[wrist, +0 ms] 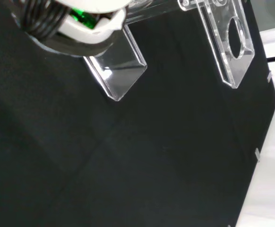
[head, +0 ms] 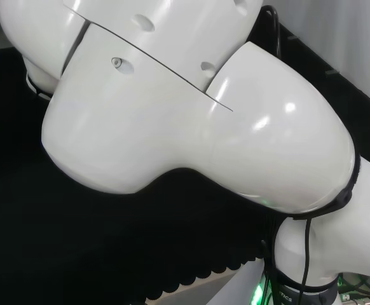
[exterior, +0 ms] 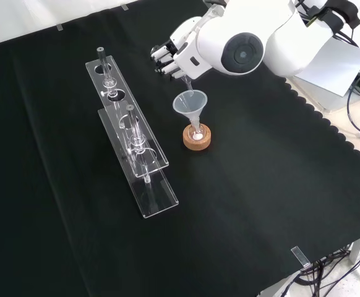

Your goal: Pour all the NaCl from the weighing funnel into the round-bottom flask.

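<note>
In the front view the hand (exterior: 169, 57) hangs just above and behind a clear plastic funnel (exterior: 190, 103). That funnel stands in the neck of the round-bottom flask (exterior: 197, 132), which rests on a cork ring (exterior: 197, 142). The hand's fingers are curled round a clear weighing funnel (exterior: 185, 81), tilted with its narrow end pointing down into the plastic funnel's mouth. A little white powder lies at the bottom of the flask. The arm's big white link with a grey cap (exterior: 243, 52) stands right of the hand.
A long clear rack (exterior: 132, 137) with a few glass tubes stands left of the flask in the front view; its clear feet (wrist: 121, 75) appear in the wrist view. The cloth's scalloped edge (exterior: 328, 127) runs at the right, with cables beyond.
</note>
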Available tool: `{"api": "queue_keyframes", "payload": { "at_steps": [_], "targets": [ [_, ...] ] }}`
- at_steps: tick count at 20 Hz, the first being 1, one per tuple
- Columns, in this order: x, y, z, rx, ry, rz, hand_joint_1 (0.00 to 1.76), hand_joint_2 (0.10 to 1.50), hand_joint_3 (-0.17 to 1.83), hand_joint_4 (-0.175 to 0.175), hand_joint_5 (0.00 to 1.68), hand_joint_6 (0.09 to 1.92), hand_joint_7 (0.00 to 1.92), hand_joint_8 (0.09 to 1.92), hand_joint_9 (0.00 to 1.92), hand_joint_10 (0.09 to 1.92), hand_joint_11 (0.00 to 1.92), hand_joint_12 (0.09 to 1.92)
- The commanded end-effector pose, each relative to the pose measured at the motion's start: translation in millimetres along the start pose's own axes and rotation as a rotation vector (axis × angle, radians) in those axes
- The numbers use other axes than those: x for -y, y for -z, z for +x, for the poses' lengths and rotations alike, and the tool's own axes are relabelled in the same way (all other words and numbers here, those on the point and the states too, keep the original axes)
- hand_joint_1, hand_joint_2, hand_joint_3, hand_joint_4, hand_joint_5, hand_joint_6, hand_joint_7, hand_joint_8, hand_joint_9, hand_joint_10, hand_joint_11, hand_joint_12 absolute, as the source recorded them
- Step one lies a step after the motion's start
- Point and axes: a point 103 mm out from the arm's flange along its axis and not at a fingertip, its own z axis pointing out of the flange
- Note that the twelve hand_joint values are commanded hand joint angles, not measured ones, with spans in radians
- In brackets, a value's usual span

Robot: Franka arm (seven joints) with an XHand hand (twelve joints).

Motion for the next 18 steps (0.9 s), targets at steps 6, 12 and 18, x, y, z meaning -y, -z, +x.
{"api": "queue_keyframes", "payload": {
  "at_steps": [6, 12, 18],
  "targets": [
    [-5, -14, -4, -0.127, 0.014, -0.009, 1.12, 0.67, 0.65, 0.175, 1.24, 0.73, 0.7, 0.56, 0.95, 0.34, 0.74, 1.12],
    [-6, -20, -7, -0.187, 0.022, -0.014, 1.12, 0.67, 0.65, 0.175, 1.24, 0.73, 0.69, 0.56, 0.95, 0.34, 0.74, 1.11],
    [-6, -30, -11, -0.275, 0.028, -0.026, 1.12, 0.68, 0.65, 0.175, 1.24, 0.73, 0.69, 0.56, 0.95, 0.34, 0.74, 1.11]
  ]
}}
